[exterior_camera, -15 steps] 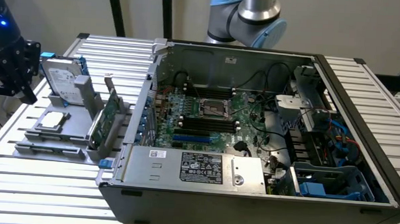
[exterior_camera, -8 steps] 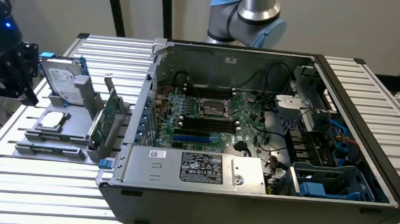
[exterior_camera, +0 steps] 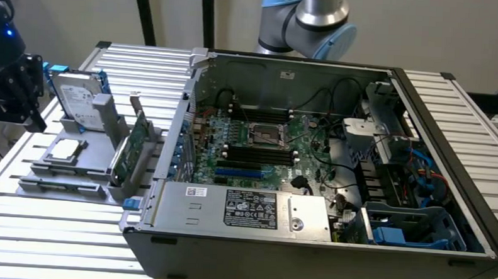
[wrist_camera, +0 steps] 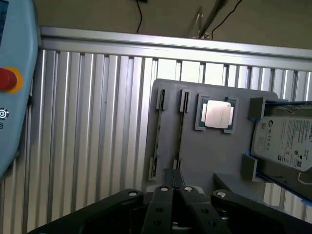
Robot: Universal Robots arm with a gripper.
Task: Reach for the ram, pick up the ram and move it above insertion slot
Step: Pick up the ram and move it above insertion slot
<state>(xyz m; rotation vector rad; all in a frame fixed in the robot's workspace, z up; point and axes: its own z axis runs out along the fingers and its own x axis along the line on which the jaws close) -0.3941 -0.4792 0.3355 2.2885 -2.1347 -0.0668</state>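
In the exterior view, the black two-fingered gripper (exterior_camera: 17,98) hangs at the far left of the frame. It is beside the grey plastic parts holder (exterior_camera: 84,170), which carries a silver hard drive with blue rails (exterior_camera: 76,97). The open black computer case (exterior_camera: 451,123) lies right beside the holder, across the exterior view's centre and right.

In the wrist view, the gripper (wrist_camera: 173,176) has its fingers pressed together on nothing, over the holder (wrist_camera: 204,151). The ram (wrist_camera: 156,132), a long thin stick seen edge-on, stands in a narrow slot just beyond the fingertips. A similar strip (wrist_camera: 181,127) stands beside it.

To do this step well, the fingers probably need to part first, straddle the ram's thin edge at mid-length, and stay clear of the square silver processor chip (wrist_camera: 217,114).

Open computer case (exterior_camera: 311,261), hard drive (exterior_camera: 76,98)
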